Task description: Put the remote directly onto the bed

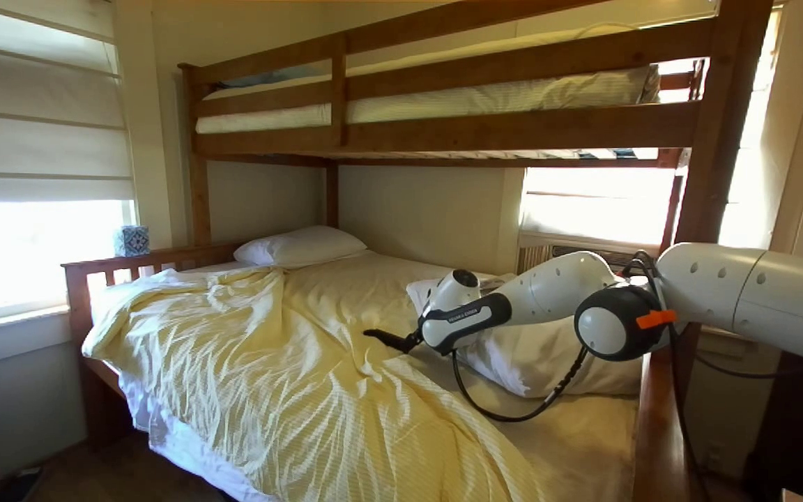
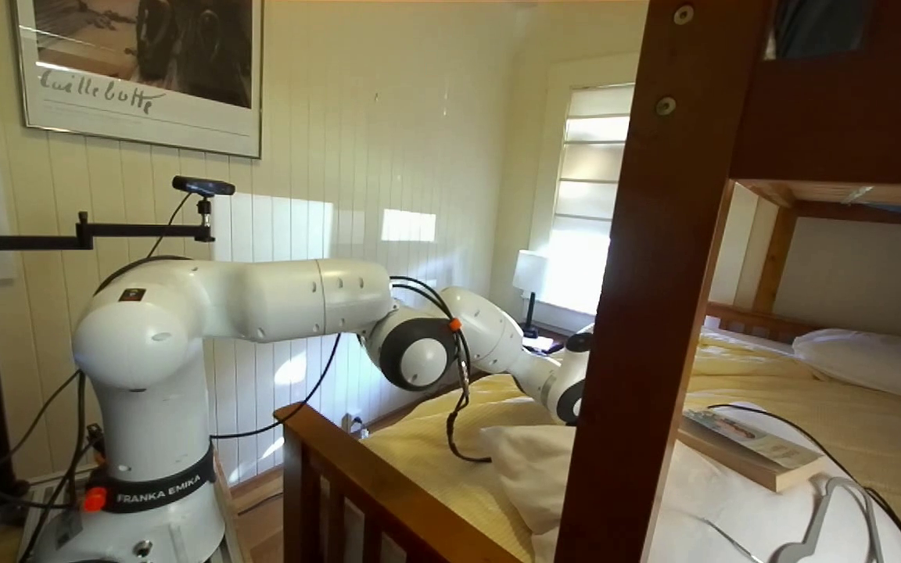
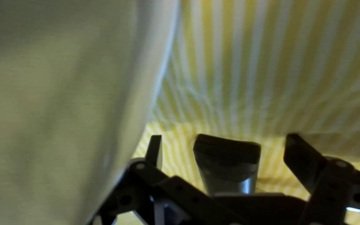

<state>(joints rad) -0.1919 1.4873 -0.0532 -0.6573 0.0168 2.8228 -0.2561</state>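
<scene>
Has gripper (image 3: pixel 223 147) spread wide, gripping nothing, astride remote (image 3: pixel 227 161), wrist view lower centre, presumably to leave it on bed (image 1: pixel 248 376).

In an exterior view, a framed print (image 2: pixel 141 78) is hung on a pale panelled wall (image 2: pixel 388 148), across which patches of sunlight (image 2: pixel 409 225) are thrown; a white-shaded lamp (image 2: pixel 530 275) is set near the corner (image 2: pixel 494 195). In an exterior view, a window (image 1: pixel 25 258) is partly covered by a folded pale shade (image 1: pixel 39 132), a farther window (image 1: pixel 600 209) is whitened by glare, and a dark floor (image 1: pixel 74 470) is glimpsed.
</scene>
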